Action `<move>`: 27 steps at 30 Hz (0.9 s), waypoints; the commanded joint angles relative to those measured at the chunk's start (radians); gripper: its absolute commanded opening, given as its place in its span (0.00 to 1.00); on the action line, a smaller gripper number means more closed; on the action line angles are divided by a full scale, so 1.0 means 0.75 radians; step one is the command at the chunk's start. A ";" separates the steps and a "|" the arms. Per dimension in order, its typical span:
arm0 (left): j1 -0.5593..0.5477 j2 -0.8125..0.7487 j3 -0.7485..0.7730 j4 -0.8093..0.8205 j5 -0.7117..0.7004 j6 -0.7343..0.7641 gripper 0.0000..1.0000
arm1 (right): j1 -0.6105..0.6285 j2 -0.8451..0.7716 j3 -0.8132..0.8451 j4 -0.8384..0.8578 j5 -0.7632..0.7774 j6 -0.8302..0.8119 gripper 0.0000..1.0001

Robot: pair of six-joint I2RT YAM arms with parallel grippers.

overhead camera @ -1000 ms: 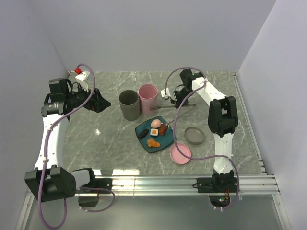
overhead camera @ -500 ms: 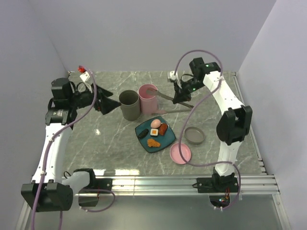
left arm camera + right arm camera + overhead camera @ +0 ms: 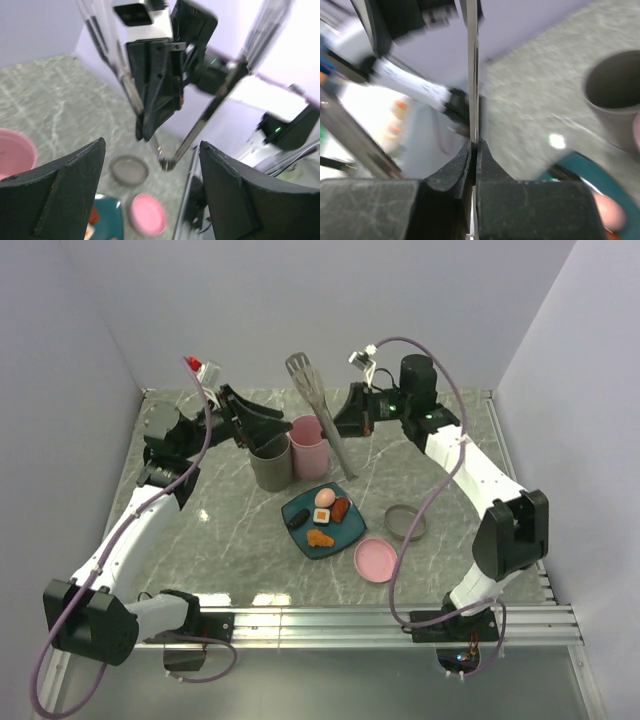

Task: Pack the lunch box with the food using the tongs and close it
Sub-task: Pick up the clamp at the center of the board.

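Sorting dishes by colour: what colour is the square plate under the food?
The plate is teal; top view.

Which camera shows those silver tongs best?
The top external view: the tongs show full length, held up in the right gripper. The left wrist view shows them blurred, partly behind that gripper; the right wrist view shows only a thin edge between its fingers.

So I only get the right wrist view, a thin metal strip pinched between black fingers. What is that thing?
Observer: Those are the tongs, held steeply upright by the right end effector, beside the pink cup.
Operator: Is any food in them?
Observer: No. All the food lies on the teal plate.
Operator: And the other arm?
Observer: The left end effector is open, facing the tongs and holding nothing.
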 commanded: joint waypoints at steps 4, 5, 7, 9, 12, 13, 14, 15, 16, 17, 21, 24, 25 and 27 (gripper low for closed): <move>-0.056 0.055 0.040 0.323 -0.138 -0.331 0.76 | 0.071 0.030 -0.005 1.023 -0.056 1.001 0.00; -0.058 0.069 0.046 0.317 -0.146 -0.353 0.75 | 0.081 0.028 -0.005 1.033 -0.048 1.035 0.00; -0.062 0.081 0.073 0.298 -0.171 -0.365 0.70 | 0.111 0.024 -0.021 1.107 -0.050 1.066 0.00; -0.062 0.092 0.087 0.284 -0.191 -0.376 0.66 | 0.132 0.006 -0.023 1.022 -0.052 1.009 0.00; -0.064 0.096 0.108 0.300 -0.194 -0.400 0.62 | 0.165 -0.021 -0.011 0.840 -0.034 0.864 0.00; -0.062 0.096 0.110 0.315 -0.187 -0.406 0.61 | 0.173 -0.025 -0.011 0.819 -0.028 0.846 0.00; -0.066 0.090 0.106 0.357 -0.177 -0.421 0.61 | 0.179 -0.027 -0.007 0.778 -0.015 0.823 0.00; -0.068 0.088 0.100 0.378 -0.167 -0.423 0.60 | 0.181 -0.021 -0.001 0.774 -0.013 0.825 0.00; -0.072 0.080 0.087 0.386 -0.151 -0.425 0.58 | 0.183 -0.017 0.004 0.786 -0.007 0.841 0.00; -0.074 0.075 0.081 0.392 -0.147 -0.433 0.58 | 0.183 -0.003 0.004 0.814 -0.003 0.904 0.00; -0.078 0.063 0.071 0.378 -0.165 -0.427 0.57 | 0.204 0.026 0.010 0.957 -0.009 1.017 0.00; -0.078 0.073 0.083 0.374 -0.196 -0.455 0.53 | 0.226 0.020 0.026 0.858 0.003 0.950 0.00; -0.078 0.084 0.087 0.384 -0.198 -0.468 0.52 | 0.230 0.022 0.036 0.835 0.005 0.929 0.00; -0.078 0.094 0.106 0.403 -0.210 -0.494 0.48 | 0.247 0.022 0.044 0.780 0.007 0.886 0.00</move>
